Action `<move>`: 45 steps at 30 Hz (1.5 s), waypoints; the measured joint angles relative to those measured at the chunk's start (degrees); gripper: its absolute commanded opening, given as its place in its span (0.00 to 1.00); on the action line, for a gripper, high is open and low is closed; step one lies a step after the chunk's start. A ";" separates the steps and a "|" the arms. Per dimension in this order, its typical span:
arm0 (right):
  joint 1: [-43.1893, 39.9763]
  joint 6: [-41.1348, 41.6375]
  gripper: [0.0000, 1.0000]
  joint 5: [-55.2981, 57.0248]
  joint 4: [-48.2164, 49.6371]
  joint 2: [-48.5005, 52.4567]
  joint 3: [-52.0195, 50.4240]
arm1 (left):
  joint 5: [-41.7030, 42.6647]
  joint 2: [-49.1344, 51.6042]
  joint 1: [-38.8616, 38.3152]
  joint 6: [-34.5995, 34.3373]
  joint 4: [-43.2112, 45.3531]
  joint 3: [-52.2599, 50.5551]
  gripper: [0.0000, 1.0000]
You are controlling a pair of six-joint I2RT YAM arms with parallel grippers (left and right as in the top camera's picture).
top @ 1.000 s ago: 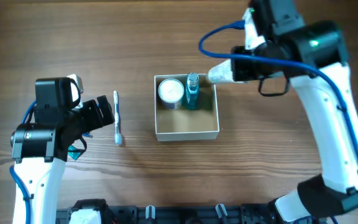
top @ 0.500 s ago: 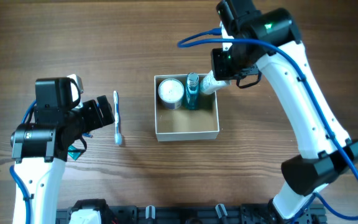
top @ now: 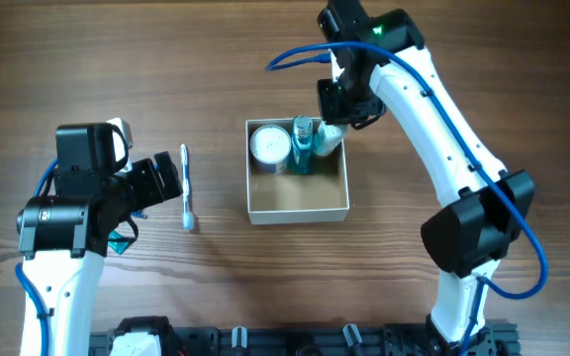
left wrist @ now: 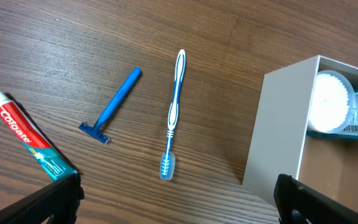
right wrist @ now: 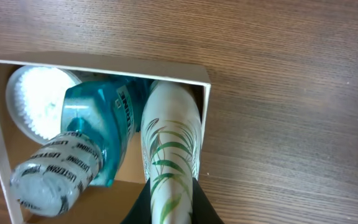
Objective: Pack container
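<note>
Swung closer over the container [top: 300,215], the right claw [top: 338,107] clamps a leafy tube [right wrist: 169,143], mouthwash [right wrist: 92,143] just beside it; left claw [left wrist: 179,205] hangs wide open, empty.

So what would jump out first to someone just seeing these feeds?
The right gripper clamps a white leaf-printed tube, its end in a corner of the container beside a blue mouthwash bottle and a white jar. Left of the container, a toothbrush, razor and toothpaste lie on the table.

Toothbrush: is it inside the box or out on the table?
Out. The toothbrush lies flat on the wooden table, clear of the container's white wall.
</note>
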 measured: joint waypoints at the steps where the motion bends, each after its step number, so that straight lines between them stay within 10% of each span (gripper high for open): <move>1: 0.00 0.00 0.09 0.00 0.00 0.22 0.00 | 0.02 0.00 0.00 0.00 0.00 0.00 1.00; 5: 0.00 0.57 0.39 -0.02 0.17 0.98 0.00 | 0.02 0.00 0.00 0.00 0.00 0.00 1.00; 19: 1.01 -1.57 0.49 1.27 3.02 0.72 0.00 | 0.02 0.00 0.00 -0.02 0.00 0.00 1.00; 22: 2.45 -3.34 0.83 2.78 8.52 -4.09 -0.02 | 0.02 0.00 0.00 0.00 0.00 0.00 1.00; 25: 0.37 -2.51 0.92 4.09 12.26 -13.73 0.31 | 0.02 0.00 0.00 0.00 0.00 0.00 1.00; 37: -28.48 -0.96 0.93 1.73 3.56 -20.70 -2.64 | 0.02 0.00 0.00 -0.02 0.22 0.00 1.00; 45: -32.00 -3.13 1.00 -0.79 9.07 -46.88 -37.68 | 0.00 0.02 0.00 -2.91 -3.21 1.16 0.99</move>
